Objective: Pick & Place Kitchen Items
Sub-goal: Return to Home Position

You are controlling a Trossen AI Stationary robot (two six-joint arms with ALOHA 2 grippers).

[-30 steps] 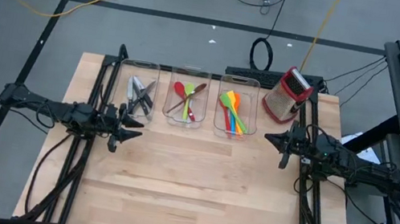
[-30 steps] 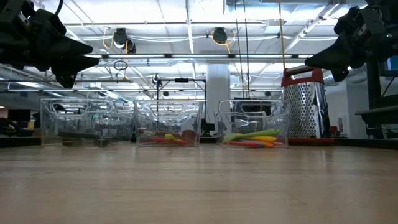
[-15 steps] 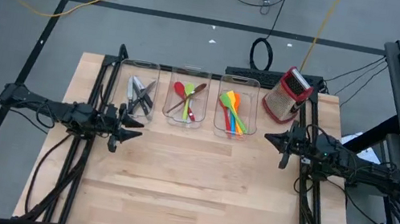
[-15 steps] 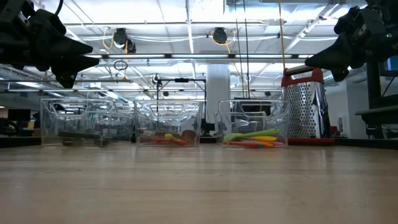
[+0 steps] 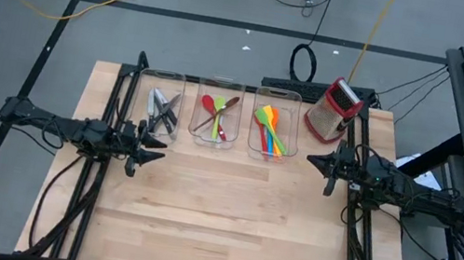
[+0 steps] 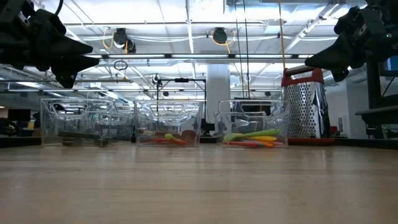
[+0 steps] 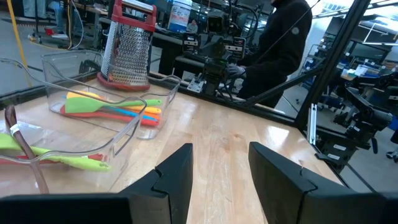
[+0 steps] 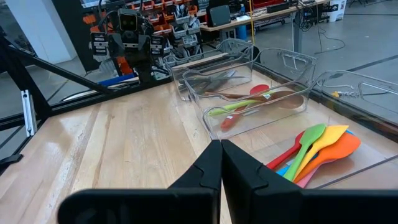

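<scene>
Utensils [image 5: 216, 116] lie sorted in bins [image 5: 278, 91] just beyond the left claw [image 5: 152, 147], released, and right claw [image 5: 317, 160], clenched on nothing; homing looks in hand, calling only for parking both arms.

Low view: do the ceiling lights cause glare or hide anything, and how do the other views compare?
Low view: bright ceiling lights backlight the left gripper and right gripper into black silhouettes; the middle clear bin carries reflections. High view: even light, only faint shadows on the table. Left wrist view: a bright sheen lies on the table.
</scene>
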